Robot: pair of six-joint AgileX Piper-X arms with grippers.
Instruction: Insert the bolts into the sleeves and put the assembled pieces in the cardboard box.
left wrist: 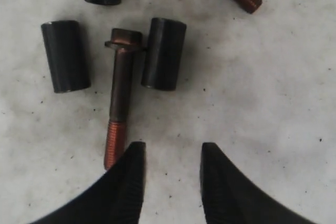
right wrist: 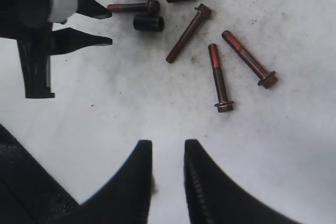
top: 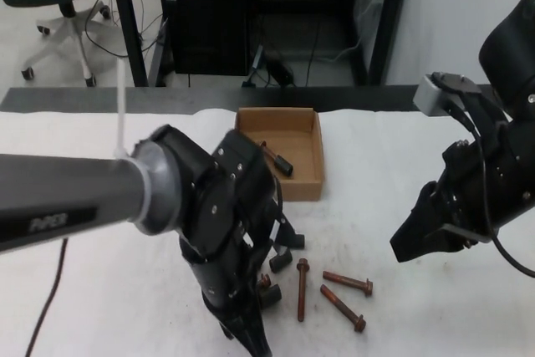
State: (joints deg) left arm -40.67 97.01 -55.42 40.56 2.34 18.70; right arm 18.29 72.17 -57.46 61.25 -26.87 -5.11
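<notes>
left gripper (left wrist: pixel 170 182) fingers apart, empty | right gripper (right wrist: pixel 168 179) likewise | bolt (left wrist: pixel 122 108) on counter (top: pixel 435 156) just beside sleeve (left wrist: pixel 164 53), lower centre in high view | likely stiff, light, prone to roll: pinch across its smooth shank

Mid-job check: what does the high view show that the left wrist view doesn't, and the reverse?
High view, beyond the left wrist view: the cardboard box with one dark piece inside, the right gripper off to the side, and two bolts lying apart from the sleeves.

Left wrist view, where the arm blocks the high view: the open left gripper, one finger by the threaded end of a bolt lying between two sleeves.

Both: loose sleeves and bolts on the white bench cover.
</notes>
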